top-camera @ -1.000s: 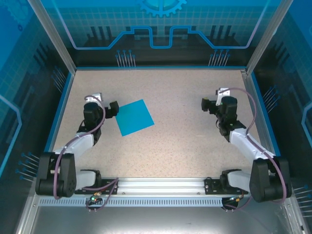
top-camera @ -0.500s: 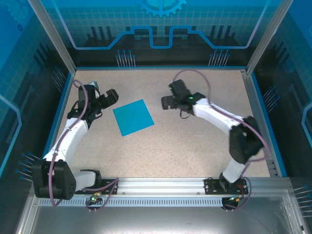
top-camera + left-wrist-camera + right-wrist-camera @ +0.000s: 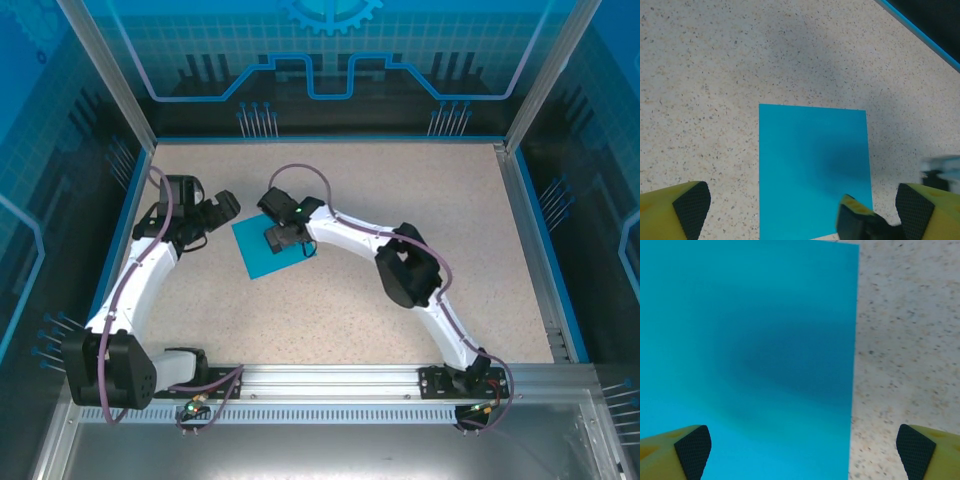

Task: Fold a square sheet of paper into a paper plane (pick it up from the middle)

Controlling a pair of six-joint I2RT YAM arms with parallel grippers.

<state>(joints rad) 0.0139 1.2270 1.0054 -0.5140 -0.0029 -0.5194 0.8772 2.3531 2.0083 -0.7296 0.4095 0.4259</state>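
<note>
The speckled table (image 3: 420, 190) holds everything, with the right arm (image 3: 350, 232) stretched long across it and the left arm (image 3: 140, 275) bent up along the left side. The square sheet of paper (image 3: 258, 256) lies flat and unfolded, left of the table's middle. The right gripper (image 3: 283, 240) hangs over the sheet, jaws spread wide and empty. The left gripper (image 3: 215, 213), just as wide and empty, sits just beside its left corner.

One blue sheet of paper (image 3: 258, 254), one speckled table (image 3: 400, 190), two pincers of mine, left pincer (image 3: 800, 207) and right pincer (image 3: 805, 445), four yellow fingers (image 3: 670, 452) between them
</note>
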